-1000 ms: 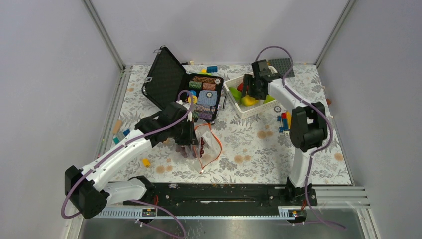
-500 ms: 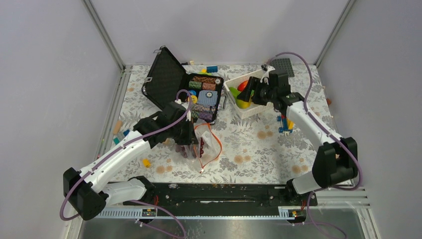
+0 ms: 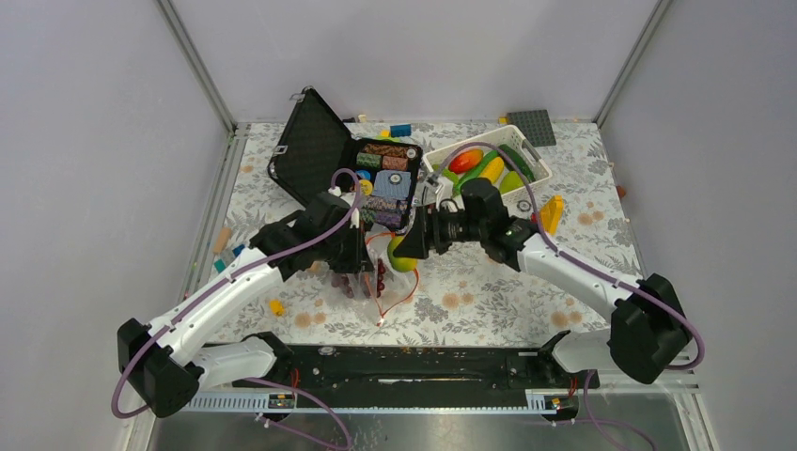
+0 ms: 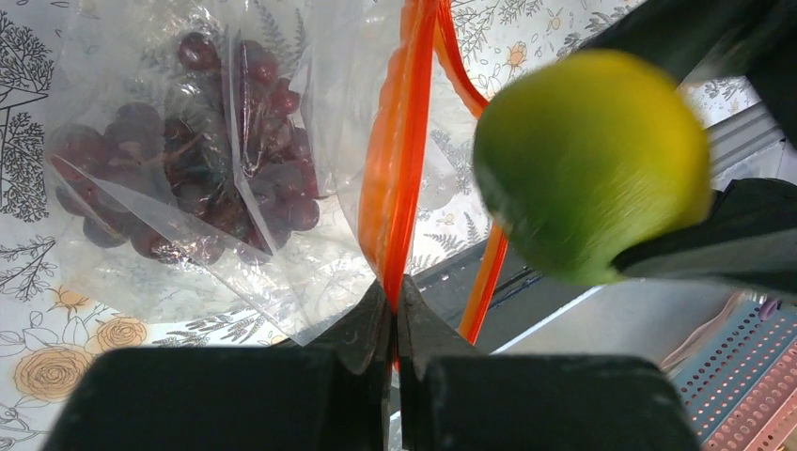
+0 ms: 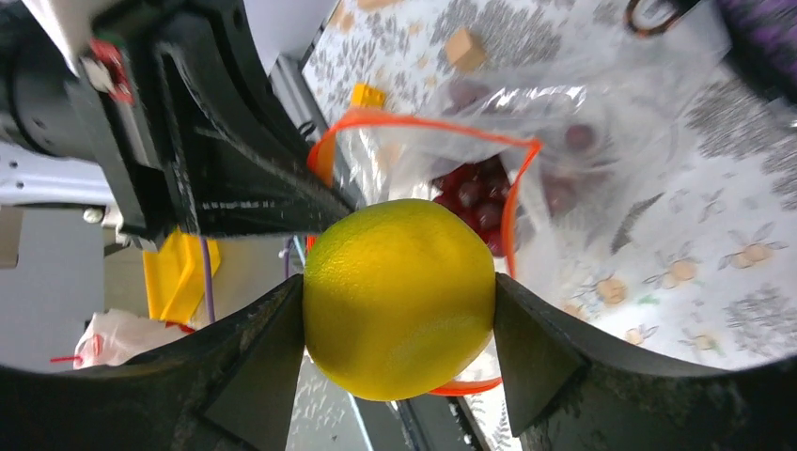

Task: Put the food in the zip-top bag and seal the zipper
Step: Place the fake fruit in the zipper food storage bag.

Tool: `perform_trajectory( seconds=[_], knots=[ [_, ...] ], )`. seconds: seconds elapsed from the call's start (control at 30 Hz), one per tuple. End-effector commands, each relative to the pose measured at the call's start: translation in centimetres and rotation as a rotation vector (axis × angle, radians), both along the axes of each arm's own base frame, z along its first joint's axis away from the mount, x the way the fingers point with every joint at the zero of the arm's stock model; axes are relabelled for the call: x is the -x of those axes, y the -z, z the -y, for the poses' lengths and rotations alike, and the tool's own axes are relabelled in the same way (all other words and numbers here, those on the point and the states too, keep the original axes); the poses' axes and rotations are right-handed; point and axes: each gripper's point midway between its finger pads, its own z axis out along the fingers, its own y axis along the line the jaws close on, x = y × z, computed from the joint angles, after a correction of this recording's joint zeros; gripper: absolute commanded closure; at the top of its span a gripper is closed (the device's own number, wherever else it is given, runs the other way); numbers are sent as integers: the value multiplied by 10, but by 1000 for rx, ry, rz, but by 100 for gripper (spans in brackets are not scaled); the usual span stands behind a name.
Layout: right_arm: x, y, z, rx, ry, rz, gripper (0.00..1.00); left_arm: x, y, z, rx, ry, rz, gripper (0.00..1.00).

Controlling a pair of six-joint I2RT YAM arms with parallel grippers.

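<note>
The clear zip-top bag (image 3: pixel 393 274) hangs with its mouth open and dark purple grapes (image 4: pixel 207 160) inside. My left gripper (image 4: pixel 395 282) is shut on one side of the red-orange zipper (image 4: pixel 399 169), holding the mouth up; in the top view this gripper (image 3: pixel 365 271) is at the bag's left. My right gripper (image 5: pixel 399 310) is shut on a round yellow-green fruit (image 5: pixel 399 296). The fruit (image 3: pixel 402 254) hovers just right of the bag's mouth, with the open zipper loop (image 5: pixel 512 188) right behind it. More food (image 3: pixel 484 167) lies in the basket.
The white lattice basket (image 3: pixel 538 158) stands at the back right. An open black case (image 3: pixel 310 146) with colourful chip stacks (image 3: pixel 385 178) sits behind the bag. A yellow piece (image 3: pixel 552 213), a grey baseplate (image 3: pixel 534 127) and a small yellow block (image 3: pixel 274 306) lie about.
My right arm has swung from the basket down and left to the bag's mouth, carrying the yellow-green fruit. The left arm and the bag have not moved.
</note>
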Motion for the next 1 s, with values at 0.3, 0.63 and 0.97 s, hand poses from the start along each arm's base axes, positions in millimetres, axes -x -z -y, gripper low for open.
perform_trajectory(
  seconds=[0.3,0.63,0.97],
  knots=[
    [33,51,-45,150,-77,-10,71,-1,-18,3,54,9,58,100],
    [-26,101,3,572,345,123,65,6,-33,6,108,34,84,100],
    [-66,37,97,808,800,361,63,6,-46,-3,115,9,139,100]
  ],
)
